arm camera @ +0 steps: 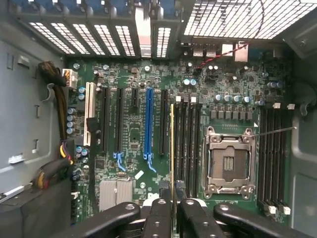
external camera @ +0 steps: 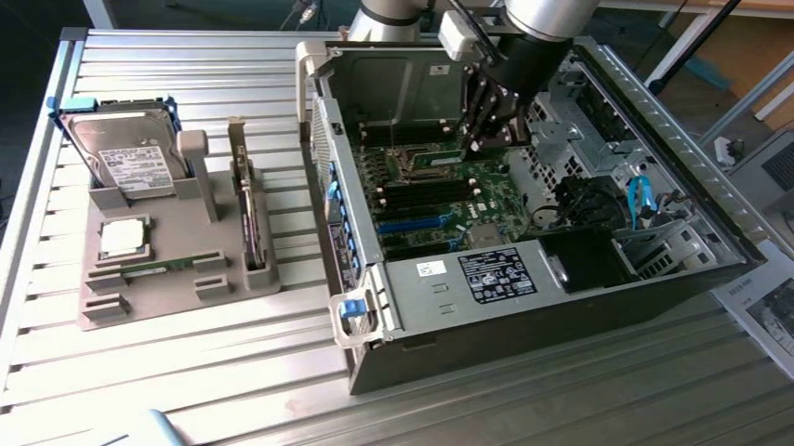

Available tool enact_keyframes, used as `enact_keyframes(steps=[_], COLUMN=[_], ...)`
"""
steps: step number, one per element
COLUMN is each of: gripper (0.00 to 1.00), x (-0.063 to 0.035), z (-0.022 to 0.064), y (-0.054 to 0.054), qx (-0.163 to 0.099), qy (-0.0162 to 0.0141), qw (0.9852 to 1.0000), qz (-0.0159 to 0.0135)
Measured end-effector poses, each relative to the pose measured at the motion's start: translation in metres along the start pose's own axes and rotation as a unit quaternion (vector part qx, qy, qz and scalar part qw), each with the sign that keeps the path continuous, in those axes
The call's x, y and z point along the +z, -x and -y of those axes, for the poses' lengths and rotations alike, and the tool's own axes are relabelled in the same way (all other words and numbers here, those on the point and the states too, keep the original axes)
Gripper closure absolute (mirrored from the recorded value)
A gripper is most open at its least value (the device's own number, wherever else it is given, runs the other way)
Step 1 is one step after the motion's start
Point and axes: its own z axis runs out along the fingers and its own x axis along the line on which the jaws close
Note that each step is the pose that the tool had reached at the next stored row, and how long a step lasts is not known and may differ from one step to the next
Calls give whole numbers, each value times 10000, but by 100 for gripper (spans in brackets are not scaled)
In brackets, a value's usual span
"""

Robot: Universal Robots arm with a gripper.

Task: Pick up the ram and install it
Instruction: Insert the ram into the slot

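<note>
Jaws clamped on ram (arm camera: 172, 148). You held it edge-on above DIMM slots (arm camera: 190, 144), beside empty CPU socket (arm camera: 230, 161), inside open PC case (external camera: 496, 325). Install step underway, seemingly. Contact with slot: cannot tell. Next move likely called for square alignment, straight press.

The ram (arm camera: 172, 148), a slim green circuit-board strip, stands on its long edge, clamped near its middle between the fingers of my gripper (arm camera: 172, 199). The wrist view catches it edge-on as a thin line. It runs parallel to the black memory slots (arm camera: 187, 144) on the motherboard (arm camera: 131, 134), low over them; whether it is seated, I cannot tell.
</note>
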Motion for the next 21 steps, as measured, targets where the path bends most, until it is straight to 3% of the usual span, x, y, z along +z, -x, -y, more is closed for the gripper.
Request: enact_keyframes(steps=[6,8,16,21], gripper=[87,87,87,87], x=[154,225,481,592], z=[-37,-35,-22,-27], y=[89,117,141,141], qx=[8,173,210,215], qy=[0,-3,-4,-4], qw=[10000,9999,9998,9998], qz=[0,0,1,1])
